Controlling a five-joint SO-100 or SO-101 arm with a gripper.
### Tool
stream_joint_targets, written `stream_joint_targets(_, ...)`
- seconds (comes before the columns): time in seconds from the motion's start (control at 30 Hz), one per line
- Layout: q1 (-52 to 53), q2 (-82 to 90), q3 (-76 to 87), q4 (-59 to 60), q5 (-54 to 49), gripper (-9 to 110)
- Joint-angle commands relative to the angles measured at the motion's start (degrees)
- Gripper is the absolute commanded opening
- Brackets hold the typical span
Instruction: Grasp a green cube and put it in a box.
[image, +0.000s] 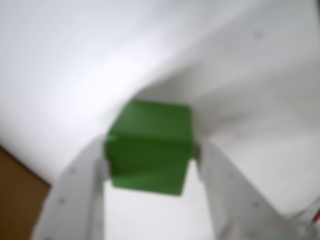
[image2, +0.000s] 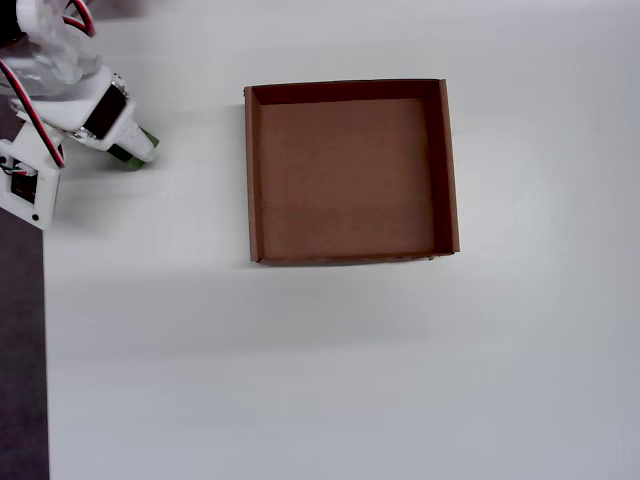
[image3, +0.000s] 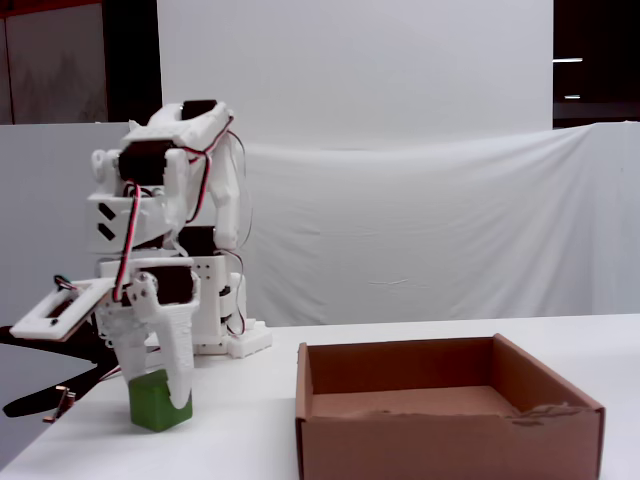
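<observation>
The green cube (image: 150, 147) sits between my gripper's (image: 150, 151) two white fingers, which touch its left and right sides, so the gripper is shut on it. In the fixed view the cube (image3: 155, 402) is at table level at the left, with the gripper (image3: 162, 396) coming down over it. In the overhead view only a sliver of the cube (image2: 127, 156) shows under the gripper (image2: 137, 150), at the far left. The brown cardboard box (image2: 252, 170) is empty and lies well to the right of the gripper; it also shows in the fixed view (image3: 450, 445).
The arm's white base (image3: 215, 310) stands behind the gripper. The table's left edge (image2: 42, 330) runs close to the arm. A white cloth backdrop (image3: 420, 230) hangs behind the table. A blurred brown patch (image: 15, 200) shows at the wrist view's lower left.
</observation>
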Motion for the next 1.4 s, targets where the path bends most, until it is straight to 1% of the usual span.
stream_joint_targets(0.0, -0.53, 0.26, -2.20, -0.53, 0.26, 18)
stream_joint_targets(0.37, -1.32, 1.23, -3.52, -0.97, 0.53, 16)
stream_joint_targets(0.77, -7.47, 7.82, -10.37, 5.98, 0.53, 15)
stream_joint_targets(1.13, -22.85, 12.92, -16.87, 13.10, 0.62, 16)
stream_joint_targets(1.23, -27.51, 13.45, -18.11, 14.06, 2.37, 16)
stream_joint_targets(1.37, -34.37, 13.62, -20.57, 18.46, 3.69, 16)
